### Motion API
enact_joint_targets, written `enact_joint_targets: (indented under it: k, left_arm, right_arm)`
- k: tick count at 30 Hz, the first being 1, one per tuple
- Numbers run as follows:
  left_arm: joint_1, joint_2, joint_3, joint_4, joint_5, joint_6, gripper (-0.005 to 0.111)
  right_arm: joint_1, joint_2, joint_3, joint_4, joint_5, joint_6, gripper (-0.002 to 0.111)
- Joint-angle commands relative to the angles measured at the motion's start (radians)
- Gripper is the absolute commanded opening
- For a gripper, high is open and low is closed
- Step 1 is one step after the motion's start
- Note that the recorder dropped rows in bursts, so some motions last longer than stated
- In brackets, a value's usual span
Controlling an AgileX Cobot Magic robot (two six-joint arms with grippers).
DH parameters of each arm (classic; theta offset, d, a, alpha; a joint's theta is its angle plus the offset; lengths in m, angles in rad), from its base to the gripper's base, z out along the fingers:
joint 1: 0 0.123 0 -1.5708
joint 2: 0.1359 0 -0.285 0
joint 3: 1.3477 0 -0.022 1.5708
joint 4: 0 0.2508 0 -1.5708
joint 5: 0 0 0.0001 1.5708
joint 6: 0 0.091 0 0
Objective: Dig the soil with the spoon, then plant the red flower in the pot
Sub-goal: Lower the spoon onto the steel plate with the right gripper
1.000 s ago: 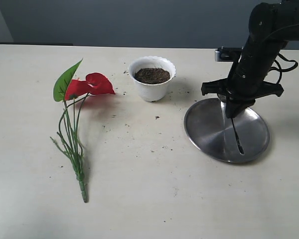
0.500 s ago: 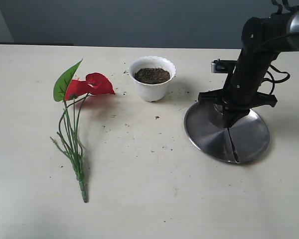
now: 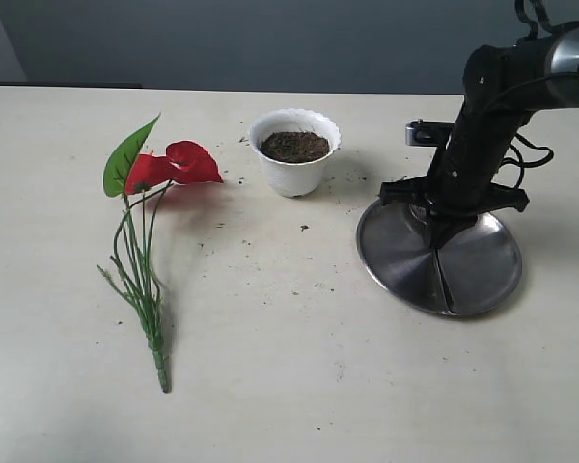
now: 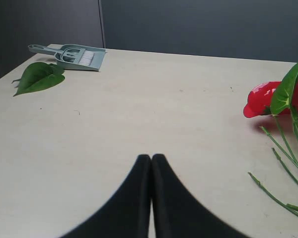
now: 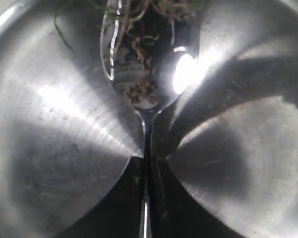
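Observation:
The white pot (image 3: 294,175) stands at the back middle of the table, filled with dark soil (image 3: 294,146). Left of it the red flower (image 3: 179,164) lies flat, its bloom (image 4: 260,99) also in the left wrist view. My right gripper (image 3: 434,227) is low over the steel plate (image 3: 396,253). It (image 5: 147,159) is shut on the spoon (image 5: 144,74) by its handle. The spoon bowl rests close on the plate, with soil crumbs and fibres in it. My left gripper (image 4: 151,157) is shut and empty above bare table, out of the exterior view.
Soil crumbs (image 3: 307,229) are scattered on the table around the pot. A grey dustpan with brush (image 4: 74,55) and a loose green leaf (image 4: 37,78) lie at a far table corner in the left wrist view.
My right gripper has come down and a little left over the steel plate, bringing the spoon down onto it. The flower and pot have not moved.

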Motion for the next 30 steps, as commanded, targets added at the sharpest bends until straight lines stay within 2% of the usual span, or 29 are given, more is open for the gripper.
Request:
enact_joint_targets:
  k: [1,30]
  left_arm:
    - [-0.007,-0.004,0.005,-0.009,-0.007,0.000,0.000]
    - [-0.007,-0.004,0.005,-0.009,-0.007,0.000,0.000]
  right_arm:
    - [-0.003,0.009,0.002,-0.013,-0.014,-0.001,-0.001]
    - [-0.003,0.028,0.002,-0.013,-0.073,-0.002,-0.001]
